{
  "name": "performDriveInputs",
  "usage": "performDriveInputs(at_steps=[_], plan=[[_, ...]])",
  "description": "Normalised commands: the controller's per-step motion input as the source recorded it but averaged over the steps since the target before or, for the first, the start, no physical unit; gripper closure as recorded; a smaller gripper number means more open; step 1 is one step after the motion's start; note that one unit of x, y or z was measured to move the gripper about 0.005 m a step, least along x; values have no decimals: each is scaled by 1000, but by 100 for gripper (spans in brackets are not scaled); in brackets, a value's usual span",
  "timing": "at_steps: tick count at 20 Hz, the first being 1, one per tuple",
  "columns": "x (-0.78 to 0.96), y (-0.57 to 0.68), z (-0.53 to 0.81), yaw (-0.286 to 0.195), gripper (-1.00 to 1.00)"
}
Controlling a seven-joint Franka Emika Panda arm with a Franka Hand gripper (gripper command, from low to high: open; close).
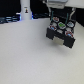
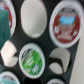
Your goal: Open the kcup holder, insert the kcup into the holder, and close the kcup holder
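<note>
Overhead, the Franka arm hangs above the kcup holder [image 1: 59, 33], a black boxy unit that sits on the white counter [image 1: 30, 60] at about two o'clock in the exterior view. Its drawer is drawn out toward five o'clock, showing rows of round slots. The tool [image 1: 58, 13] hovers just above the open drawer; whether its fingers are apart or together cannot be told, since the exterior view is blurred and the wrist view shows only part of it.

The wrist view looks straight down into the drawer. The kcup [image 2: 32, 56], with its green top, sits inside a round slot near the middle of the picture. A pod with a red-and-white top [image 2: 66, 23] fills the slot diagonally beside it. Two neighbouring slots are bare: one pale round opening [image 2: 33, 16] next to the red-and-white pod, another [image 2: 62, 59] just beside the kcup. More pod rims show at the picture's edges, too cropped to identify.

Elsewhere in the exterior view, a small white upright object [image 1: 25, 11] stands at eleven o'clock near the counter's far edge, well apart from the holder. Dark clutter behind it is too blurred to name.
</note>
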Motion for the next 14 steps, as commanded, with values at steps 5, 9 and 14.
performDriveInputs(at_steps=[5,9,14], plan=[[781,-253,0,36,-100],[797,-58,-26,55,-100],[605,111,-245,134,-100]])
